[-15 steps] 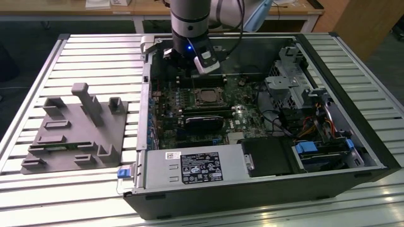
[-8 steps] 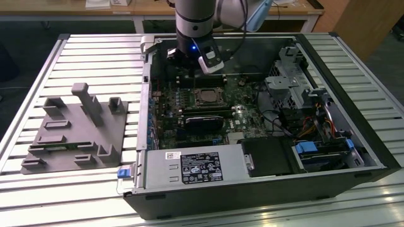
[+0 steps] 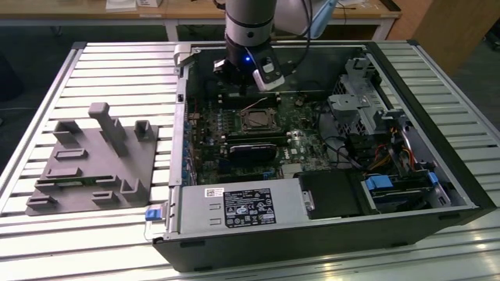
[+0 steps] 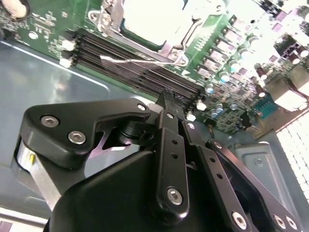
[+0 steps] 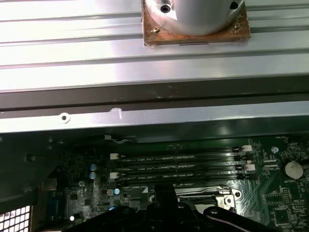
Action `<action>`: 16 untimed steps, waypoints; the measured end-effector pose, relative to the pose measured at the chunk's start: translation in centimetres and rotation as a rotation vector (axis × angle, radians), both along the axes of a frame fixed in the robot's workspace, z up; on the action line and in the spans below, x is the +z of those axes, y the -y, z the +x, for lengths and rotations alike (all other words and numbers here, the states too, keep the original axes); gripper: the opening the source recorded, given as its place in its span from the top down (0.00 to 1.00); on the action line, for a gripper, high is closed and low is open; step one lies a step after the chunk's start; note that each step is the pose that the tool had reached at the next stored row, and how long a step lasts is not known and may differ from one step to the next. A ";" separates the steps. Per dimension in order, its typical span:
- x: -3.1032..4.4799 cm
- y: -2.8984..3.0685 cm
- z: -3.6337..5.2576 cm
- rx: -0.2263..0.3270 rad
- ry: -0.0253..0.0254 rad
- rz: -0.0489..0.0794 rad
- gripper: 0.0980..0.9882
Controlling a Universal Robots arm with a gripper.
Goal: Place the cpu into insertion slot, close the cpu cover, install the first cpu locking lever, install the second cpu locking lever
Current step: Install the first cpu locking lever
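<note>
The insertion slot point(image 3: 258, 120) is the silver-rimmed square socket in the middle of the green motherboard. In the second wrist view the cpu cover point(image 4: 166, 47) lies as a metal frame around a bright, glaring square that looks like the cpu point(image 4: 149, 17). A thin wire locking lever point(image 4: 133, 61) sticks out over the black memory slots point(image 4: 125, 58), free of its catch. My gripper point(image 4: 166, 96) hangs just behind the socket, above the memory slots, with its fingertips pressed together and nothing visible between them. The exterior view has the gripper point(image 3: 250, 93) under the arm's wrist.
The open computer case point(image 3: 437, 134) lies on a slatted metal table. Inside it are a black graphics card point(image 3: 252, 153), a power supply point(image 3: 234, 208) at the front and drive bays with cables point(image 3: 383, 146) on the exterior view's right. A grey fixture block point(image 3: 90, 161) stands on the left.
</note>
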State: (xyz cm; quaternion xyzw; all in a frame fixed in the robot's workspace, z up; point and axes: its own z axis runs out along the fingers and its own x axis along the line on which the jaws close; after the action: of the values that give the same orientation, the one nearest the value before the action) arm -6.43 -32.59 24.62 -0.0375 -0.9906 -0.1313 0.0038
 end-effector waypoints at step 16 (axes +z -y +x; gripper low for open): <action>-0.12 0.00 1.42 -0.001 0.0017 -0.013 0.99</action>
State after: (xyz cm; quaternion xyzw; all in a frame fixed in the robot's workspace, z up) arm -5.01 -32.59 24.50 -0.0378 -0.9914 -0.1250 0.0027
